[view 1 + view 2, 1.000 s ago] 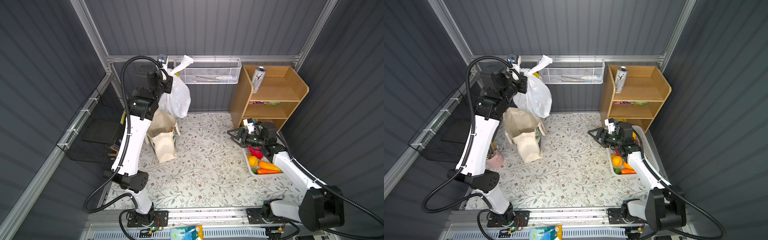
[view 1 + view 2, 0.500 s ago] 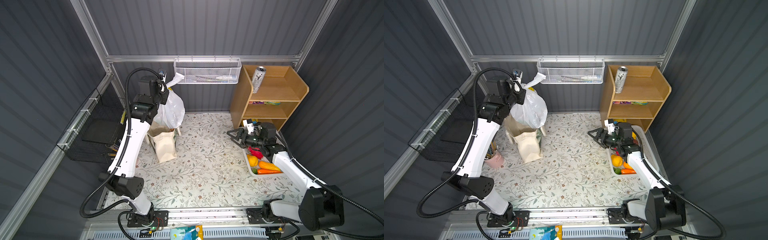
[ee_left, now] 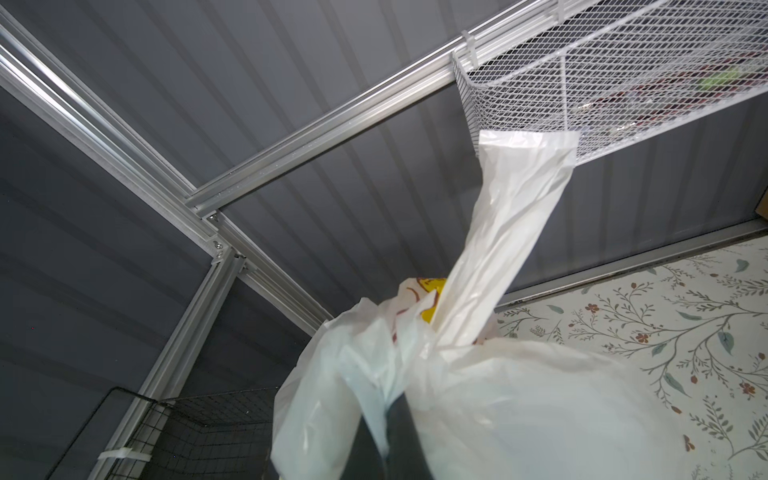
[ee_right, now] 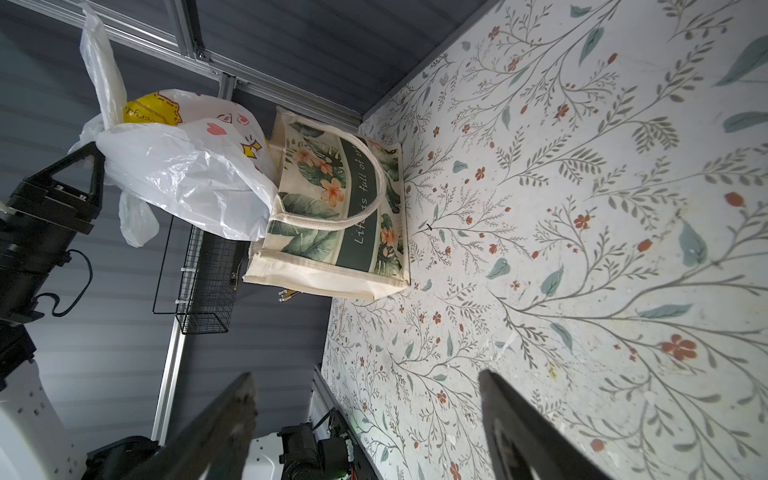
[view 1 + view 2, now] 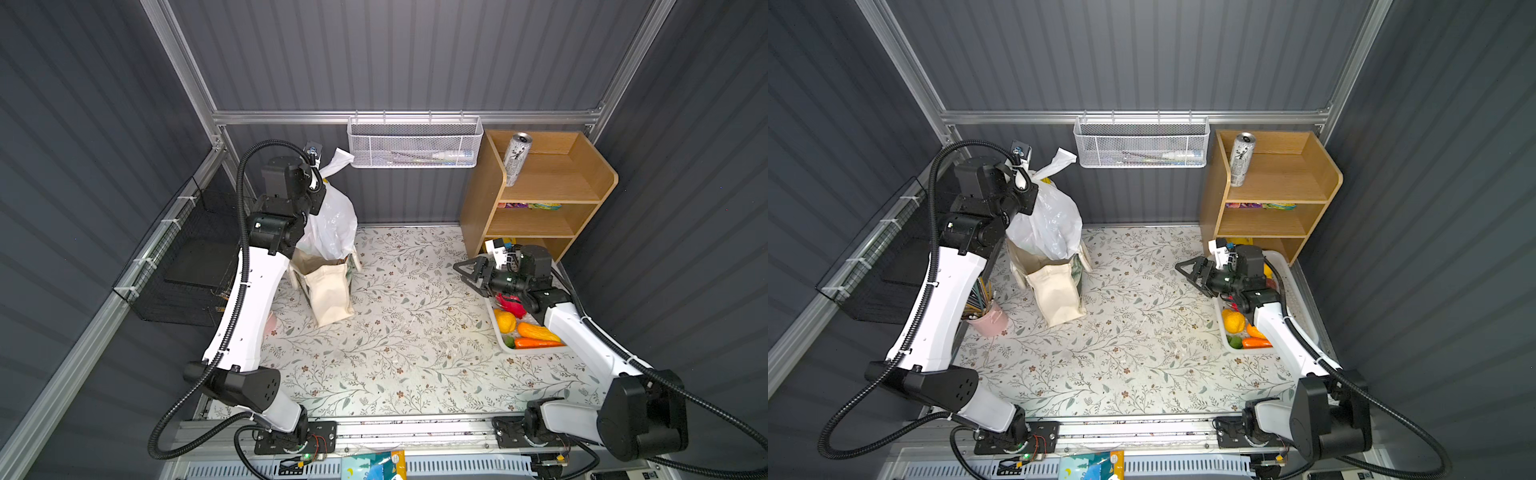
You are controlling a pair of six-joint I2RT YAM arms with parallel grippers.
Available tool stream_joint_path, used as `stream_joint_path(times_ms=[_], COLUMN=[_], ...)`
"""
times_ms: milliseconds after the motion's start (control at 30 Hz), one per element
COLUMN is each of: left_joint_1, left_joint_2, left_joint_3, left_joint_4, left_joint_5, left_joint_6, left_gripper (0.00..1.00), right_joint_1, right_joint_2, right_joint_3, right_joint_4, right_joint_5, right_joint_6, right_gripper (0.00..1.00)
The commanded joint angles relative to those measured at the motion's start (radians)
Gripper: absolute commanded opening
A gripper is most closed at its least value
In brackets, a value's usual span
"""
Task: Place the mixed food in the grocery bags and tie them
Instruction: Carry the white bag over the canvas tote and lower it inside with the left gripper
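My left gripper (image 5: 314,185) is shut on the gathered neck of the white plastic grocery bag (image 5: 332,224), and its dark fingers (image 3: 401,440) pinch the film. The bag hangs full, with one handle sticking up and its lower end at the open mouth of the cream canvas tote (image 5: 328,291) standing on the mat. The right wrist view shows both the bag (image 4: 187,174) and the tote (image 4: 332,216). My right gripper (image 5: 467,272) is open and empty, well above the mat beside the white tray (image 5: 536,352). The tray holds a pink dragon fruit (image 5: 510,303), a yellow fruit (image 5: 505,321) and carrots (image 5: 536,343).
A wooden shelf (image 5: 540,187) at the back right carries a silver can (image 5: 515,160) on top and snack packets (image 5: 528,205) below. A white mesh basket (image 5: 415,143) hangs on the back wall, a black wire basket (image 5: 195,257) on the left wall. A pink pencil cup (image 5: 988,320) stands behind my left arm.
My left arm has brought the plastic bag down from high by the back wall to the tote's mouth. The right arm has not moved.
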Motion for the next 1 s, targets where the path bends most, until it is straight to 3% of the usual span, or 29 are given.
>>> stream_joint_path(times_ms=[0,300,600,967], left_joint_1=[0.006,0.007,0.007,0.007], left_joint_2=[0.000,0.085,0.102,0.167], left_joint_3=[0.023,-0.097,-0.388,-0.501], left_joint_4=[-0.040,-0.178,-0.096,-0.088], left_joint_5=[0.003,0.044,0.027,0.060], left_joint_6=[0.033,0.003,-0.066,-0.134], left_gripper=[0.00,0.00,0.00,0.00], right_joint_1=[0.003,0.003,0.003,0.003], right_joint_2=[0.007,-0.015,-0.032,-0.052], right_joint_3=[-0.013,-0.029,-0.027,-0.020], right_joint_4=[-0.002,-0.006,-0.029,-0.050], right_joint_5=[0.002,0.007,0.016,0.028], right_joint_6=[-0.009,-0.009,-0.020,-0.021], right_gripper=[0.85,0.84,0.84,0.84])
